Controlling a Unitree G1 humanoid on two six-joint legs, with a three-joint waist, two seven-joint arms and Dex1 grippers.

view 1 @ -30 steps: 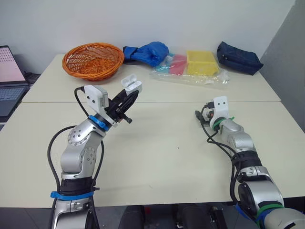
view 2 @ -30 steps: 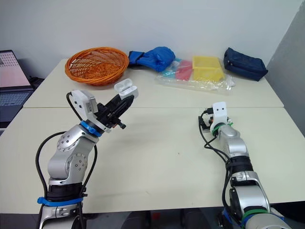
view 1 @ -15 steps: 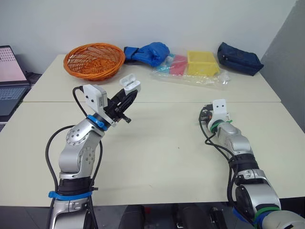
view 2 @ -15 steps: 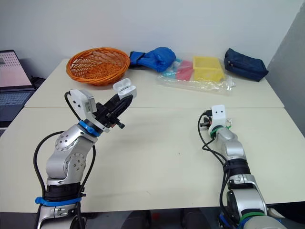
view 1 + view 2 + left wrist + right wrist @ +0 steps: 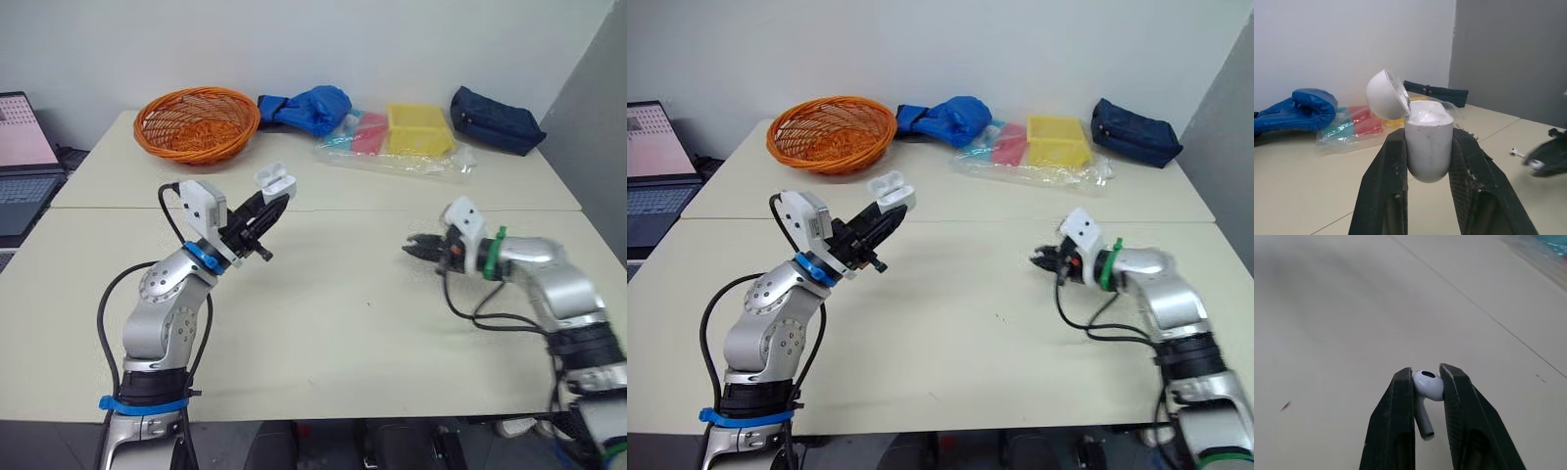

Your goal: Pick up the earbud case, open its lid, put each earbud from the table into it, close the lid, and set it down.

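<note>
Both pincers loaded. Left pincer (image 5: 266,206) stays clamped on the earbud case (image 5: 276,180), raised over the counter (image 5: 333,323), lid (image 5: 1386,94) open. Right pincer (image 5: 413,249) has lifted and swung inward, pinching an earbud (image 5: 1427,387). Right wrist view shows the bud clearly; eye views leave it too small to tell.

The earbud case (image 5: 1428,147) is smooth white plastic with a soft sheen, glossier inside its lid. The earbud (image 5: 1428,385) is glossy white plastic. The left end effector (image 5: 1429,138) and the right end effector (image 5: 1426,374) have matt black fingers with a faintly grainy face. The tabletop (image 5: 343,323) is smooth, matt cream. The basket (image 5: 196,122) is an orange, wicker-like weave. Beside the basket the blue glove (image 5: 304,106) looks like shiny leather, beyond it lies a crinkled clear plastic bag (image 5: 392,157), and farthest from the basket a navy cloth pouch (image 5: 493,117)
</note>
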